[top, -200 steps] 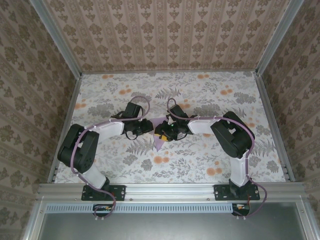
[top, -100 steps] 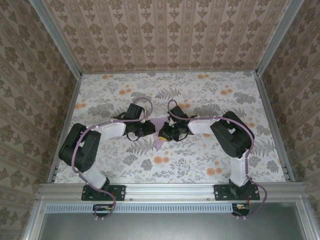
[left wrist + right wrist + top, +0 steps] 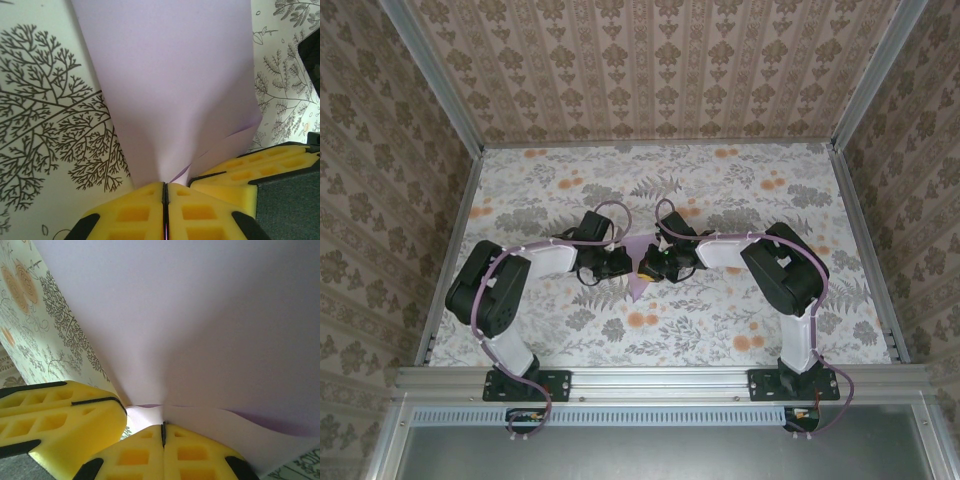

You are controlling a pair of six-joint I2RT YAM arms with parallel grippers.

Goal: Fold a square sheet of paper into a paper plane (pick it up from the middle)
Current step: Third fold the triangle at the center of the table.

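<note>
The lilac sheet of paper [image 3: 638, 287] lies at the table's middle, folded into a shape with a point toward the near edge. My left gripper [image 3: 620, 263] and right gripper [image 3: 647, 265] meet over it from either side, almost touching. In the left wrist view the paper [image 3: 170, 80] narrows into the seam of the shut left gripper [image 3: 165, 188], pinched there. In the right wrist view the paper [image 3: 200, 315] bulges upward, and a wavy layer runs into the seam of the shut right gripper [image 3: 163, 428]. Each wrist view also shows the other gripper's yellow pad close beside its own.
The flowered table cover [image 3: 720, 190] spreads out on all sides of the paper. Patterned walls [image 3: 650, 70] with metal rails [image 3: 860, 240] close off the back and both sides. Both arms bend inward from their bases [image 3: 525, 385] at the near edge.
Both grippers have closed on the paper. The left arm has shifted a little to the right, toward the right gripper.
</note>
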